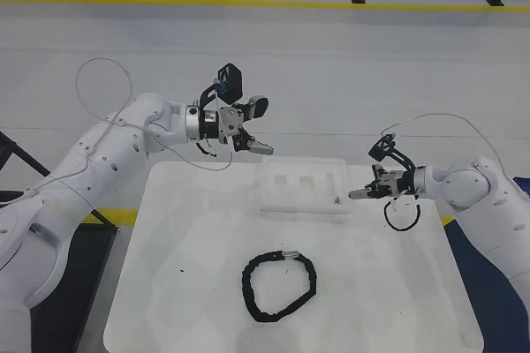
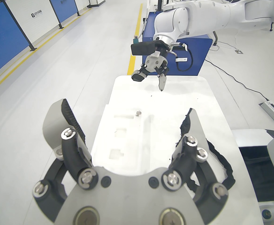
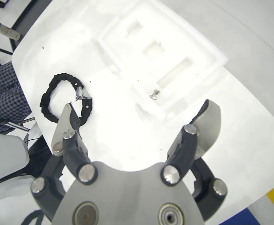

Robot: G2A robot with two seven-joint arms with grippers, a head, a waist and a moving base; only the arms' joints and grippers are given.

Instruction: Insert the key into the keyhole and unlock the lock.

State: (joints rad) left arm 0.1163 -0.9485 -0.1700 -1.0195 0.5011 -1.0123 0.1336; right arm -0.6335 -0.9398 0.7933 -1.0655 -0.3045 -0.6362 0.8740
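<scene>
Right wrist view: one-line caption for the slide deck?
Open right gripper above the table; key lies in the white foam tray ahead, black chain lock beside the tray.

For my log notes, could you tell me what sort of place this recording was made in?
Probably a robotics test area in a large industrial hall: blue partition panels, a yellow floor line, and a white worktable bearing a foam tray.
</scene>
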